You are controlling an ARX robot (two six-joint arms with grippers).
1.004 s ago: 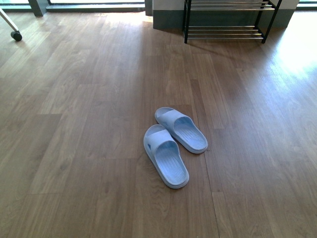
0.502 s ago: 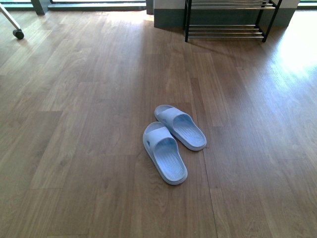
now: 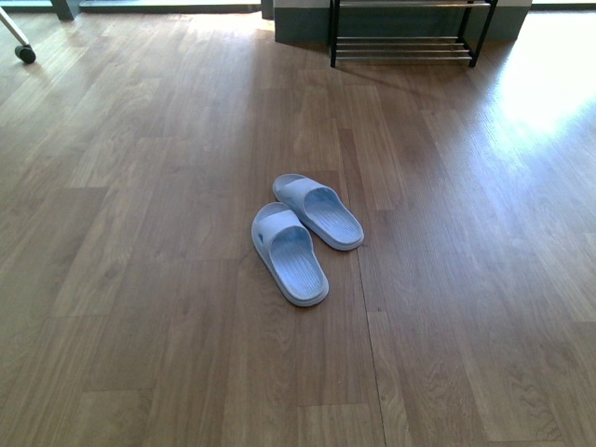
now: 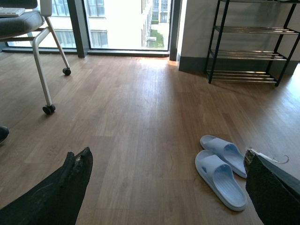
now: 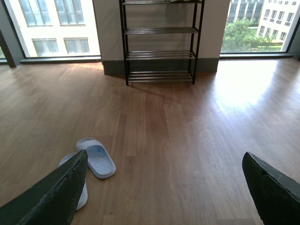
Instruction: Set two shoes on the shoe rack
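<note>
The front view's edge is cropping the shoe rack (image 3: 403,42) to its lowest bars and probably a chair (image 3: 9,28) to one caster (image 3: 25,54). A right gripper finger (image 5: 51,197) is partly hiding one slide (image 5: 68,158).

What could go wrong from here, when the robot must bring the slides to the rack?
1. The near slide and the far slide lie close together, perhaps touching; grasping one may push the other.
2. The shoe rack stands far off, so a slide might slip from the grasp on the way.
3. Its tiers are bars with gaps; a slide set down badly could tilt.
</note>
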